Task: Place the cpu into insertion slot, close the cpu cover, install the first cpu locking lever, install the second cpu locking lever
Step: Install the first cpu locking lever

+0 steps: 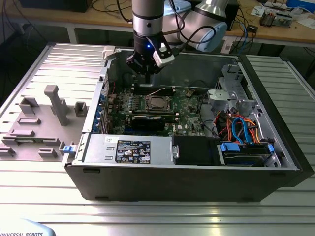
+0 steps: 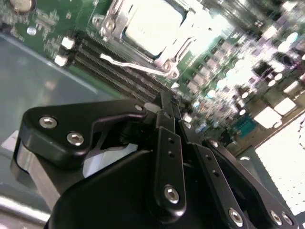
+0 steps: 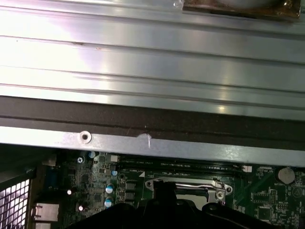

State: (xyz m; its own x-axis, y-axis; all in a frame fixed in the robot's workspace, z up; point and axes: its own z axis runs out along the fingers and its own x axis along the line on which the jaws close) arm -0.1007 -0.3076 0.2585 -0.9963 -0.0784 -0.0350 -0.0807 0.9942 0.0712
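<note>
Gripper (image 1: 147, 73) hung in the exterior view inside the open case (image 1: 197, 172), over the board on the far side of the slot (image 1: 156, 103), with the card (image 1: 147, 120) on its near side. In the second wrist view I saw the cpu (image 2: 152, 26) seated under the cover (image 2: 113, 21), one lever (image 2: 133, 66) sticking out beside it, and the fingers (image 2: 167, 143) together, holding nothing. The first wrist view showed the case rim (image 3: 152, 143) running beside the slot.

No readable text on case label (image 1: 133, 149)
</note>
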